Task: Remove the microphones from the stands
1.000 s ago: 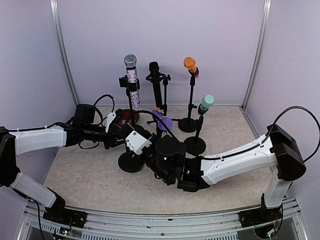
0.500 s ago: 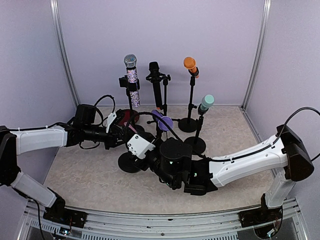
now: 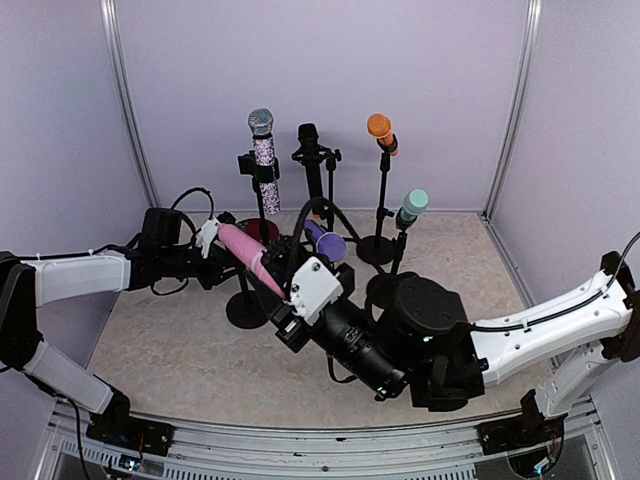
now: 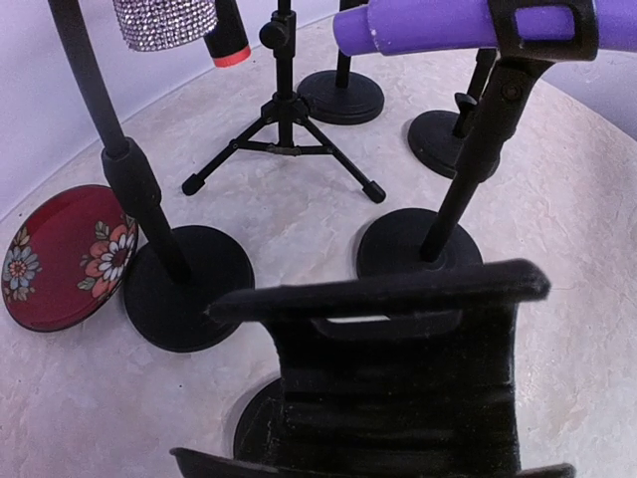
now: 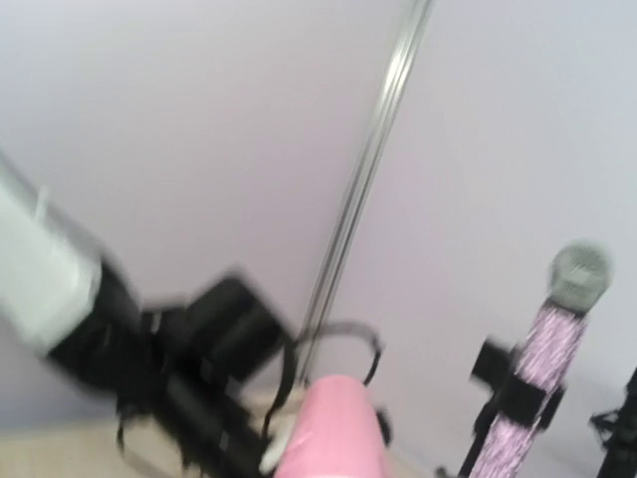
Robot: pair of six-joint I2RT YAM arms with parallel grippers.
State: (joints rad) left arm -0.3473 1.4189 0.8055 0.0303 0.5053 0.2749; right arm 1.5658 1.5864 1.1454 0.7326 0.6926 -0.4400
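Two grippers work at the stand point(image 3: 245, 308): left gripper point(image 3: 222, 258) clamps its empty clip point(image 4: 398, 329); right gripper point(image 3: 285, 300) pinches the pink microphone point(image 3: 245, 255) by its head end, tilted just above that stand.

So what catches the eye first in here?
The pink microphone, held tilted in the right claw near the middle. Behind it, a sparkly microphone, an orange microphone and a mint microphone sit on black stands.
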